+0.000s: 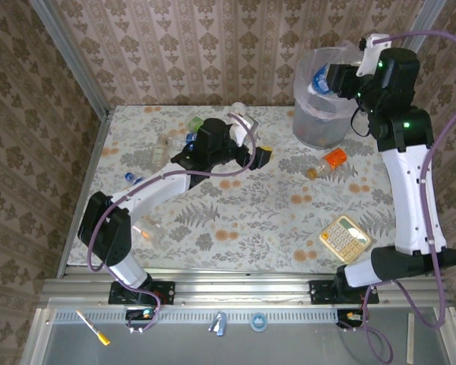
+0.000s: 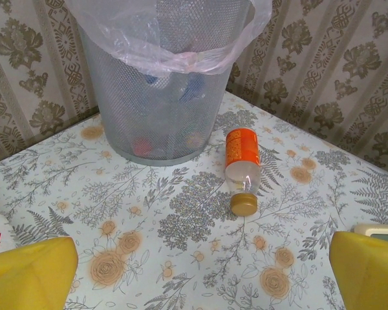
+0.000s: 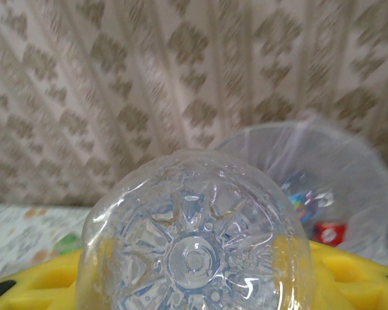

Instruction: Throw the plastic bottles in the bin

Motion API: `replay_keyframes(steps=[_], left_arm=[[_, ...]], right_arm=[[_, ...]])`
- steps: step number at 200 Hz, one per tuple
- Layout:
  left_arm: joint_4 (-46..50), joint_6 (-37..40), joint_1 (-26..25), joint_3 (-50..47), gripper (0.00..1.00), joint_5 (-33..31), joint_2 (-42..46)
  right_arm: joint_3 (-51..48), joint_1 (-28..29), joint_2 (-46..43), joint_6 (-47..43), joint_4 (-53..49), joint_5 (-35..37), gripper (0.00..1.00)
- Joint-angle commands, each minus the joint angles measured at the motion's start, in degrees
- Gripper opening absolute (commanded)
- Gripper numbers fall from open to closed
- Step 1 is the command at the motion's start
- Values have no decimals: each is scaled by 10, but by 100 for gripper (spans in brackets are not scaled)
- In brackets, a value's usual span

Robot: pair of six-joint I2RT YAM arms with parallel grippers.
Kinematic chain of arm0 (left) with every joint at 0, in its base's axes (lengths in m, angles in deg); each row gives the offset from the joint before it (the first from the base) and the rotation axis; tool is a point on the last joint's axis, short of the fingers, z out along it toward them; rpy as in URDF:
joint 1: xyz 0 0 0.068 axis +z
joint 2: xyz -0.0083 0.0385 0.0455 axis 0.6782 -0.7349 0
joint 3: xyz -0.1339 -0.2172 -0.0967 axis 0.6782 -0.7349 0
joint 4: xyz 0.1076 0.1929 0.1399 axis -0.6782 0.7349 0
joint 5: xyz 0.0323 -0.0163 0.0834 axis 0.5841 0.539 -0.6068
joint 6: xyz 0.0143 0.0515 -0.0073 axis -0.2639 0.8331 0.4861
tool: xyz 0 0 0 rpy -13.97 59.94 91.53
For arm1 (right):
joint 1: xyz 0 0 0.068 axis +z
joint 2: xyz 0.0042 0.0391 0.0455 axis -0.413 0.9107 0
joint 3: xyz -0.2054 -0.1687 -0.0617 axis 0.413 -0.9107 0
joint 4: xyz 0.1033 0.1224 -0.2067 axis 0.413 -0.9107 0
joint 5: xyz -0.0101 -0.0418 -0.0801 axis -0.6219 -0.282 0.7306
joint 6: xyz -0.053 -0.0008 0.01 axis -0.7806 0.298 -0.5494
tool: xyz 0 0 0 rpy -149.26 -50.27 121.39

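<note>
top external: right arm [image 1: 410, 182] stretched to far right corner, right gripper [image 1: 334, 77] clamps clear bottle [image 3: 194, 252] over bin [image 1: 319, 125]; left gripper [image 1: 254, 141] jaws spread wide

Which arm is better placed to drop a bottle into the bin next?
Right. The right fingers hold a clear bottle at the bin; the left fingers are open and empty.

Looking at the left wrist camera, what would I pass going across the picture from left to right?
Yellow fingertip at the left edge → bin → orange-labelled bottle lying on the table → yellow fingertip at the right edge.
</note>
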Motion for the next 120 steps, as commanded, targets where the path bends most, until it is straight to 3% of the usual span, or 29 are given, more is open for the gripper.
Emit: replay_keyframes(steps=[1, 45, 120], left_arm=[[10, -5, 3, 9, 100, 3, 12], [19, -5, 2, 11, 100, -7, 11], [18, -7, 3, 17, 100, -11, 5]], right_arm=[[-50, -4, -52, -45, 187, 111, 37], [-200, -7, -136, -94, 466, 184, 32], [-215, -20, -145, -85, 471, 179, 32]])
